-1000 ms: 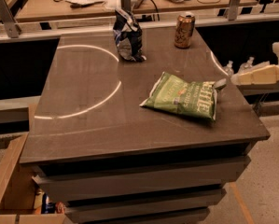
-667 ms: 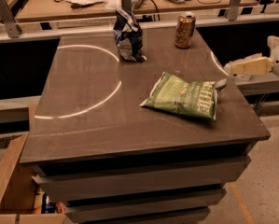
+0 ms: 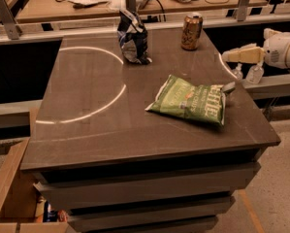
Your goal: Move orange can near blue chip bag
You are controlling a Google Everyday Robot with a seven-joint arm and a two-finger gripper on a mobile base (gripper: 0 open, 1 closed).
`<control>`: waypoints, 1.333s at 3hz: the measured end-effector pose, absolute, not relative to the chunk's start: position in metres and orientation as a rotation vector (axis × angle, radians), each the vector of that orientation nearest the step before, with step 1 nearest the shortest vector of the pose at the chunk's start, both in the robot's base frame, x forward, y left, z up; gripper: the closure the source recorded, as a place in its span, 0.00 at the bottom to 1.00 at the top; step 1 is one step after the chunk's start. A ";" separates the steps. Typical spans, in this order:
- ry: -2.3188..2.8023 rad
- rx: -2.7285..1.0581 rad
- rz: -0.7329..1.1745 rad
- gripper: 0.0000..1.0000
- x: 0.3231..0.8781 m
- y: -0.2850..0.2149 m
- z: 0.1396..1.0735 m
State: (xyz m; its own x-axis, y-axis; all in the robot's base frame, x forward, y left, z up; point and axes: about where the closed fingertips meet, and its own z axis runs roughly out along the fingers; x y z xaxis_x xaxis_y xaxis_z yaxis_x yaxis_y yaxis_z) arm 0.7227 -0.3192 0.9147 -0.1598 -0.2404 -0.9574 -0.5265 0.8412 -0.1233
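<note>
The orange can [image 3: 191,31] stands upright near the back right of the dark table [image 3: 86,135]. The blue chip bag [image 3: 132,37] stands upright at the back middle, about a can's height to the left of the can and apart from it. My gripper [image 3: 229,57] hangs over the table's right edge, pointing left. It is right of the can and slightly nearer to the camera, not touching it and holding nothing that I can see.
A flat green chip bag [image 3: 190,99] lies on the right part of the table, in front of the can. Two small bottles [image 3: 255,73] sit on a ledge under the gripper. A cardboard box [image 3: 8,193] stands on the floor at lower left. A cluttered workbench [image 3: 86,1] runs behind.
The gripper has moved left and toward the back of the table, closer to the orange can. The can and both bags have not moved.
</note>
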 end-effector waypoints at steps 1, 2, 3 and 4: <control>1.746 -0.592 0.282 0.00 0.753 -0.318 0.908; 1.747 -0.598 0.316 0.00 0.789 -0.302 0.896; 1.747 -0.603 0.335 0.00 0.807 -0.290 0.890; 1.742 -0.616 0.368 0.00 0.824 -0.272 0.886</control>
